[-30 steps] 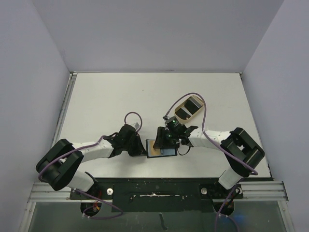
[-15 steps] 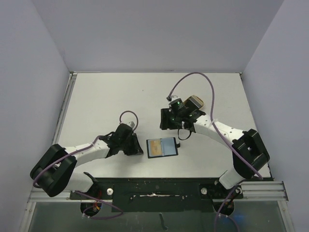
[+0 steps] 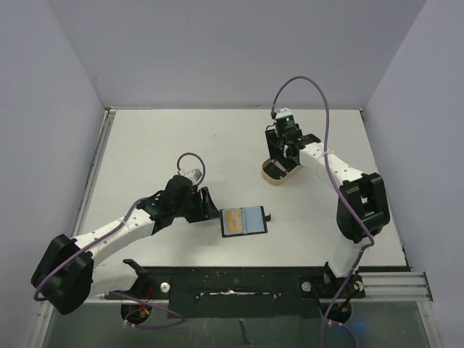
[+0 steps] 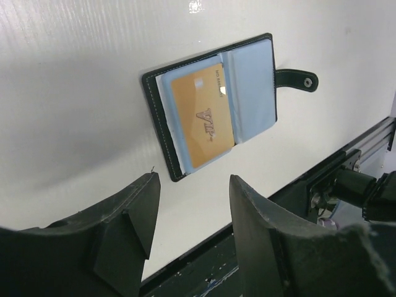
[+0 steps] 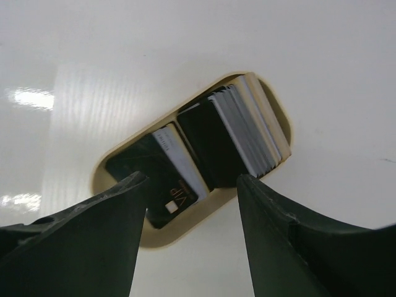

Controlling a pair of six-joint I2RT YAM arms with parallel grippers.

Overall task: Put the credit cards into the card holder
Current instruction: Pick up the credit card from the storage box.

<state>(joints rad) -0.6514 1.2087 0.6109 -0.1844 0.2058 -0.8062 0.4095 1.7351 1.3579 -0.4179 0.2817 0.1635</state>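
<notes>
My left gripper [image 3: 206, 206] has backed away to the left of centre in the top view. Its jaws are spread wide with nothing between them, and it sits just beside the card holder [image 3: 243, 220] without touching it. The holder lies open and flat just below centre. The tan-gold card [image 4: 203, 117] is on its left panel, though I can't tell whether it is fully inside the sleeve. A second ago my right gripper [image 3: 281, 156] was working over that holder. It has since swung to the upper right of centre and now hangs over the beige tray [image 5: 281, 127], jaws wide and holding nothing, still well above the dark cards [image 5: 213, 139] stacked there. I read that as one card delivered and the next pick about to start.
</notes>
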